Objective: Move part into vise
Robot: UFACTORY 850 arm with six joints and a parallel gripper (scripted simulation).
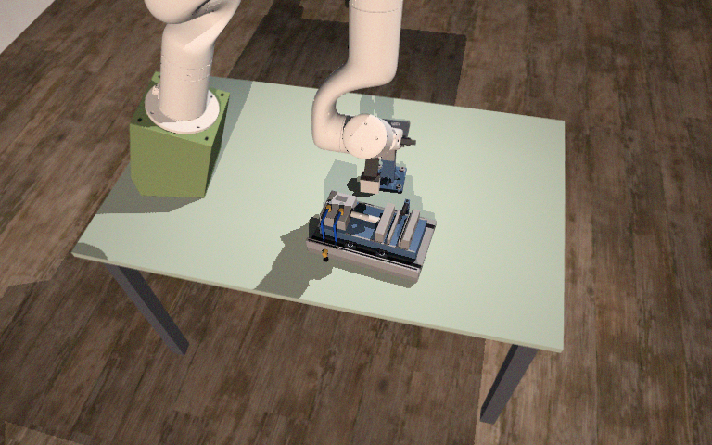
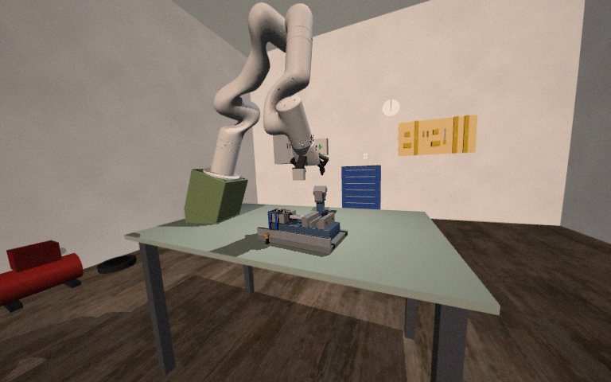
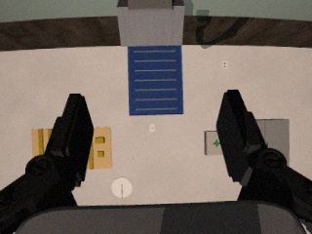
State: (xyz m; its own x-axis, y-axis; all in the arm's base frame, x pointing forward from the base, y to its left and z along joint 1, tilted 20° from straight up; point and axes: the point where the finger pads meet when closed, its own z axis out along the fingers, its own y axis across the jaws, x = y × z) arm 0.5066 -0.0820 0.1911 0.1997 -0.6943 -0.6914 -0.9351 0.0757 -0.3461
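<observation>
Grey part (image 2: 319,194) stands upright behind vise (image 2: 302,230); tool (image 2: 310,169) hovers above (fingers wide, empty).

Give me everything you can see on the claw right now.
The claw has two black fingers on linked black arms, spread wide with nothing between them. It hangs from the white wrist, high above the vise and the part, touching nothing. In the wrist view it points mostly sideways, toward the far wall and its blue panel.
</observation>
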